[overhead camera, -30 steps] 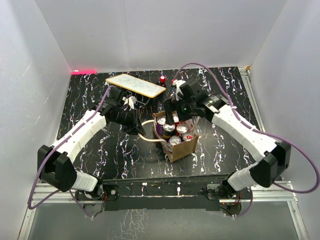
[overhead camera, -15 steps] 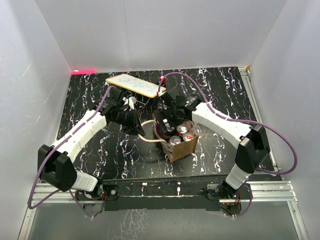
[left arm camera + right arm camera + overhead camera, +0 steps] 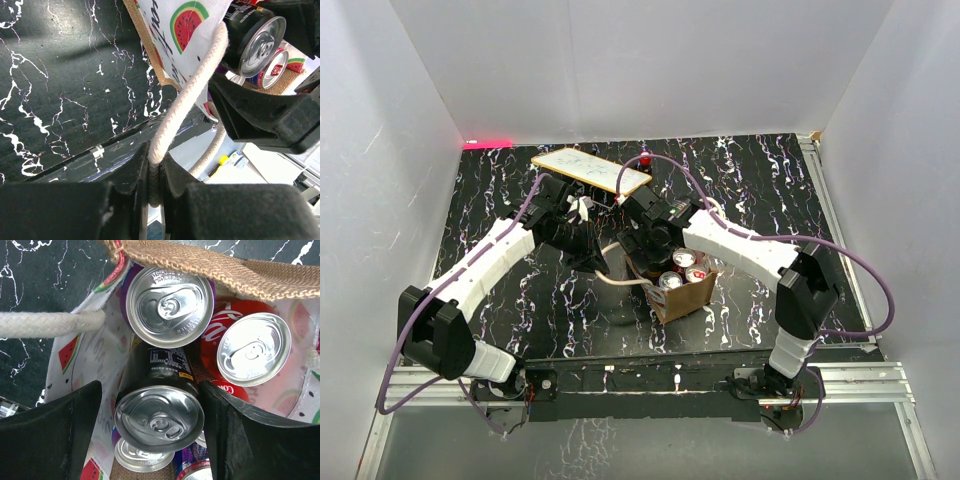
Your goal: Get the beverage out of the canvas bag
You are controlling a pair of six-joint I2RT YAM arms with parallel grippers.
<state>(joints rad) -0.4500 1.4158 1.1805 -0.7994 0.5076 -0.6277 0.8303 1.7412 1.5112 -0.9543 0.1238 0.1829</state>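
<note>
**DESK:** What has changed in the last second?

**OPERATOR:** My right arm has folded in. A second ago the right gripper (image 3: 642, 243) hung above the far side of the canvas bag (image 3: 688, 297). Now it sits low over the bag's mouth, at the end nearest the left arm. In its wrist view the two fingers are spread, one either side of a black can (image 3: 159, 419) standing upright inside. There is a gap on the left finger's side, so nothing is squeezed yet.

**DESK:** And the left?

**OPERATOR:** Same job as before. The left gripper (image 3: 155, 172) stays pressed together on the cream rope handle (image 3: 192, 92), which runs taut from the fingers to the bag's watermelon-print side. The loop looks much the same as it did a second ago.

**DESK:** Where does that leave the task?

**OPERATOR:** The beverage is still in the bag, packed against a purple can (image 3: 170, 299) and a red cola can (image 3: 252, 347), with more tops below them. The bag stands on the black marbled table (image 3: 500, 190). I judge the approach finished and the grasp next: close on the black can and lift straight while the left steadies the bag. The neighbours sit tight, so the risk is dragging one up or tipping the bag.
</note>
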